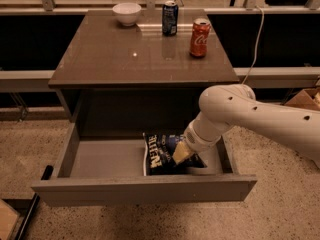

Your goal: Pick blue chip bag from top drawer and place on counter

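The gripper is down in the open top drawer, below the tabletop's front edge. Its jaws are closed on the blue chip bag, right of the drawer's middle. A white bowl and a blue soda can stand at the far edge, and a red Coca-Cola can stands nearer the far right corner.

End effector over chip bag inside top drawer.
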Motion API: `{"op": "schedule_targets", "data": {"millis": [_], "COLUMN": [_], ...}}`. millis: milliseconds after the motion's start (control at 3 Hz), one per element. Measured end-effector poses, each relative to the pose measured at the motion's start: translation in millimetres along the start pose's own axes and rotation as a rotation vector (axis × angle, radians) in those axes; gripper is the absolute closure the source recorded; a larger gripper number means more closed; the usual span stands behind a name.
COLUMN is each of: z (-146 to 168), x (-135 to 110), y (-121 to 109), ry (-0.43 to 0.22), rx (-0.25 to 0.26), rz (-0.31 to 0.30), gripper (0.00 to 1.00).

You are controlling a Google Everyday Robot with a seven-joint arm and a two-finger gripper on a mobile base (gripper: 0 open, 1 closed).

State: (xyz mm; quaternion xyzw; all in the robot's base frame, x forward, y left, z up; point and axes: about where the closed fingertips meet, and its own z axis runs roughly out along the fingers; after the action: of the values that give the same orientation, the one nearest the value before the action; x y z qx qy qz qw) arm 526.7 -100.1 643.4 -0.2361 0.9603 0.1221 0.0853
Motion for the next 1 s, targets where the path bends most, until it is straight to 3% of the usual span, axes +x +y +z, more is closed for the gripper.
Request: {"op": "schedule_targets", "data": {"millis": [667, 1000], "z": [-5.5, -4.6], "x": [-2.2, -1.8], "y": [-0.4, 0.3], "ry": [-0.006, -0.004], "rx": [0.0, -0.001], "rz": [-0.01, -0.011], "gripper": [1.0, 0.85]}}
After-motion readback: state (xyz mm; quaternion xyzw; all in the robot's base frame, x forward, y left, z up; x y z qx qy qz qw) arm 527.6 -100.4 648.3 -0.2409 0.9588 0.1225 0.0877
